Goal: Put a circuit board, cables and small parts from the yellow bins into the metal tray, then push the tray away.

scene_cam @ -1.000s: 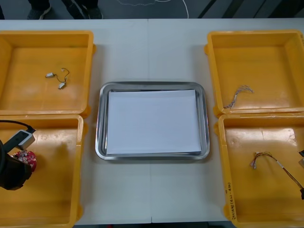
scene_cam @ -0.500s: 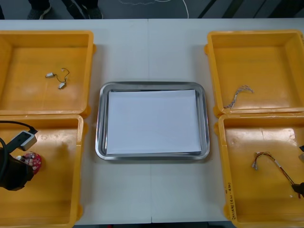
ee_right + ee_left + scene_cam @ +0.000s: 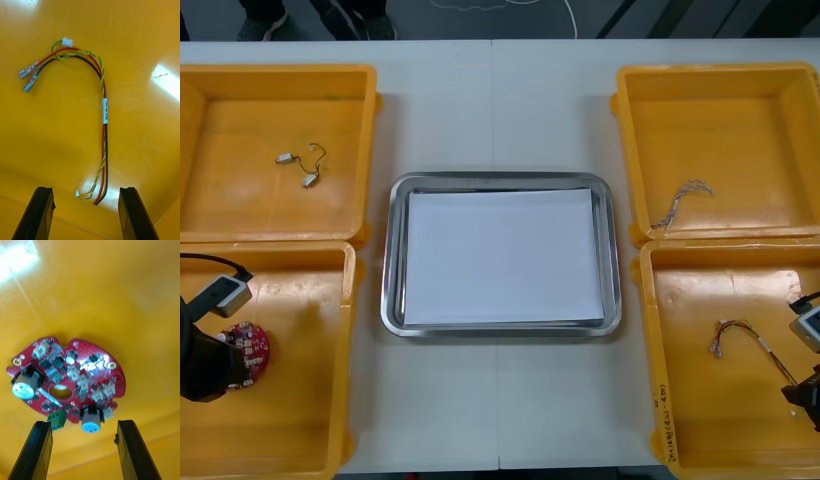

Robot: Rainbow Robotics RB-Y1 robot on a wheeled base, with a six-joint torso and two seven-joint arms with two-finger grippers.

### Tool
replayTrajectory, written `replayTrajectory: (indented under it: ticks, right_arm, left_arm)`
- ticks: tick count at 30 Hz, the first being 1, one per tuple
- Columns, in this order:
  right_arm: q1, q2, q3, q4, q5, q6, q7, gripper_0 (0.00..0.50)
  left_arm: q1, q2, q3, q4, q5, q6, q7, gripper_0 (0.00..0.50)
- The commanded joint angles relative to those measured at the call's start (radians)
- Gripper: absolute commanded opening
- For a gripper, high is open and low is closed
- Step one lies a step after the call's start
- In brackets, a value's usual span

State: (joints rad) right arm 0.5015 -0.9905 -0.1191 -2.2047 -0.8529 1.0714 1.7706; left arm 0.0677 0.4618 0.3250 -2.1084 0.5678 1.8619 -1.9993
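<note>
The left gripper [image 3: 84,423] hangs low in the near-left bin [image 3: 300,400], at its left side, just over the board [image 3: 67,386]. Its jaws stand wide with nothing held. The round red board lies on the bin floor just past the fingertips, parts facing up, and a green block on its edge sits close to one finger. In the front view the arm covers the board's left edge.

The right gripper [image 3: 85,189] is in the near-right bin [image 3: 660,420], by its right wall. Its jaws are also wide and hold nothing. The red and yellow cable [image 3: 104,112] lies on the bin floor in a hook shape. One end lies between the two fingertips, clear of both. The other end, with its metal terminals and a white plug, curves off farther away.

The tray [image 3: 395,260] sits on the desk [image 3: 490,100] between the bins, white inside, with nothing in it. The far-left bin [image 3: 240,200] holds small metal parts [image 3: 298,165] joined by a thin wire. The far-right bin [image 3: 740,130] holds a blue and white cable [image 3: 683,200] near its near wall.
</note>
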Motion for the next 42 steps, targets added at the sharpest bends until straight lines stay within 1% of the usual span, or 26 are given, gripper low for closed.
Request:
replayTrajectory:
  ticks: [1,3,9,13,15,18,20,25,32,36,42]
  right_arm:
    - [-0.084,0.007,-0.020,-0.023,-0.020,0.078,-0.016,0.500]
    - [-0.118,0.009,-0.022,-0.023,-0.025,0.127,-0.025,0.500]
    - [-0.179,0.020,-0.013,-0.006,-0.025,0.173,-0.033,0.500]
    - [-0.238,0.052,0.035,0.040,0.029,0.176,-0.026,0.500]
    - [-0.264,0.073,0.056,0.069,0.051,0.174,-0.023,0.500]
    - [-0.276,0.101,0.061,0.095,0.058,0.174,-0.013,0.500]
    - [-0.284,0.121,0.065,0.106,0.081,0.174,0.000,0.500]
    - [-0.291,0.179,0.076,0.129,0.120,0.174,0.023,0.500]
    - [-0.296,0.228,0.076,0.145,0.164,0.186,0.049,0.500]
    - [-0.294,0.248,0.075,0.152,0.189,0.188,0.064,0.500]
    - [-0.302,0.276,0.073,0.165,0.209,0.188,0.081,0.500]
  left_arm:
    - [-0.026,0.021,0.062,-0.050,0.030,0.056,-0.003,0.500]
    - [-0.035,0.047,0.072,-0.050,0.047,0.058,-0.009,0.500]
    - [-0.040,0.106,0.103,-0.047,0.129,0.058,-0.029,0.500]
    - [-0.040,0.136,0.123,-0.042,0.147,0.058,-0.110,0.500]
    - [-0.040,0.138,0.147,-0.024,0.156,0.058,-0.180,0.500]
    - [-0.048,0.140,0.172,0.016,0.167,0.058,-0.273,0.500]
    - [-0.058,0.140,0.187,0.047,0.175,0.058,-0.342,0.500]
    - [-0.083,0.161,0.192,0.113,0.188,0.058,-0.487,0.500]
    - [-0.101,0.166,0.184,0.162,0.219,0.058,-0.653,0.500]
    - [-0.103,0.164,0.174,0.172,0.233,0.058,-0.706,0.500]
    - [-0.094,0.164,0.169,0.179,0.254,0.058,-0.706,0.500]
